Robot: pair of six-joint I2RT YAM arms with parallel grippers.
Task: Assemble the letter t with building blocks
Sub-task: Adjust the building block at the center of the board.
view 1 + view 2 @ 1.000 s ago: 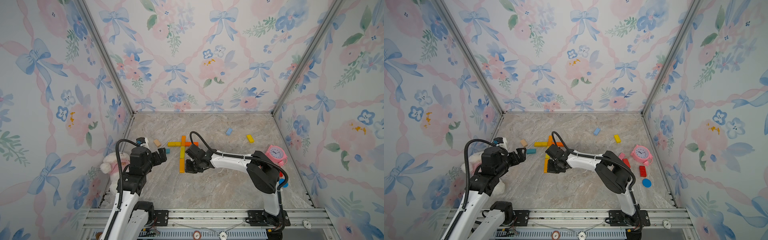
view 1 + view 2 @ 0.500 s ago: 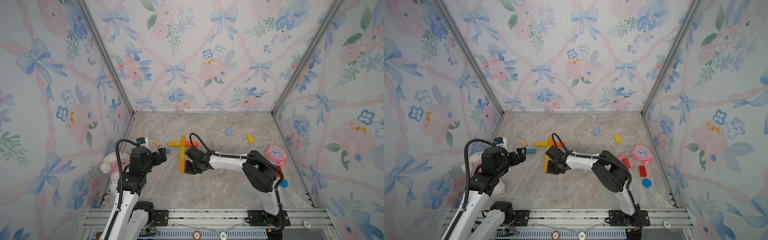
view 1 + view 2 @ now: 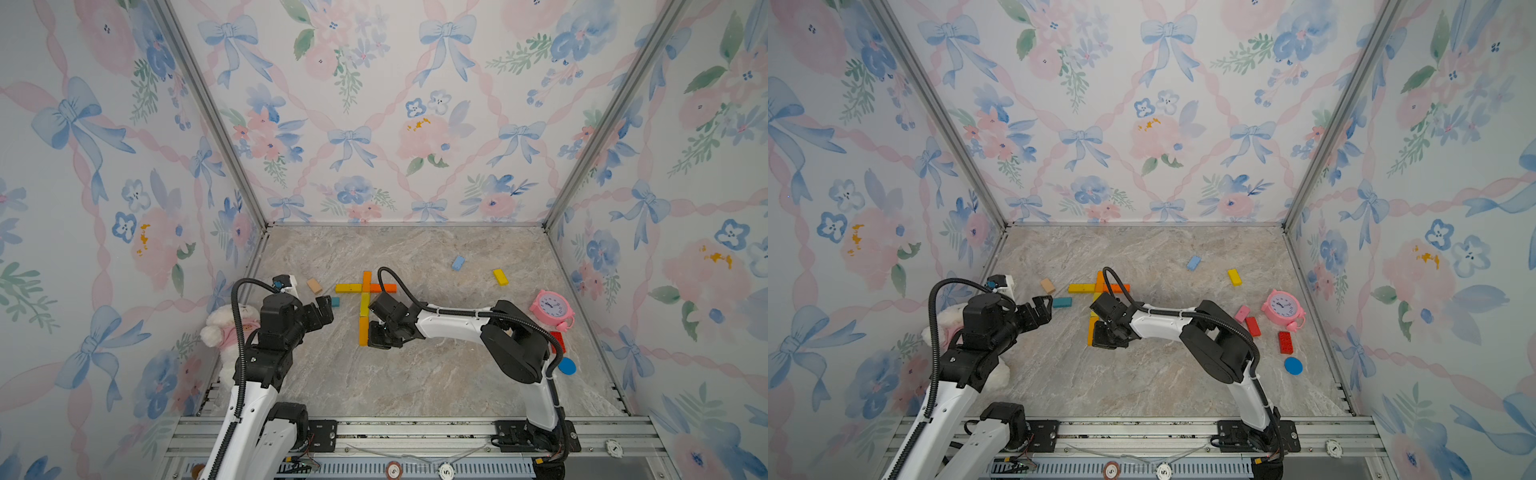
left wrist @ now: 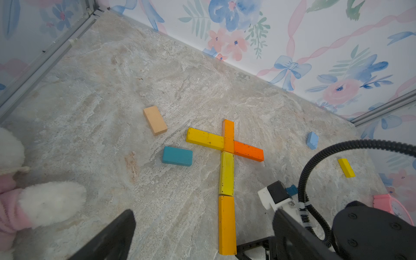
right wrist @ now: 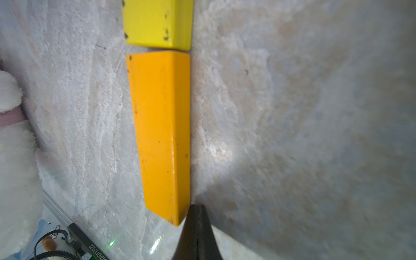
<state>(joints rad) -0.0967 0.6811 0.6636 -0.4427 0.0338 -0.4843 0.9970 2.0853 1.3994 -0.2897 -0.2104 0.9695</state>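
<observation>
Building blocks lie flat in a t: a yellow block (image 3: 348, 287) and an orange block (image 3: 384, 287) form the bar. An orange block (image 3: 366, 279), a yellow block (image 4: 226, 173) and an amber block (image 3: 363, 331) (image 5: 161, 135) form the stem. My right gripper (image 3: 380, 336) (image 5: 195, 210) is shut and empty, its tip touching the amber block's right side at the near end. My left gripper (image 3: 322, 311) (image 4: 203, 213) hangs open and empty, left of the t.
Loose blocks lie around: bare wood (image 3: 314, 285), teal (image 3: 335, 302), light blue (image 3: 458, 262), yellow (image 3: 500, 276), pink (image 3: 1241, 313), red (image 3: 1252, 326). A red studded brick (image 3: 1285, 342), blue disc (image 3: 566, 365) and pink clock (image 3: 552, 309) sit right. A plush toy (image 3: 222, 328) lies left.
My right gripper has come down and slightly left, against the amber block's side. The left arm has not moved.
</observation>
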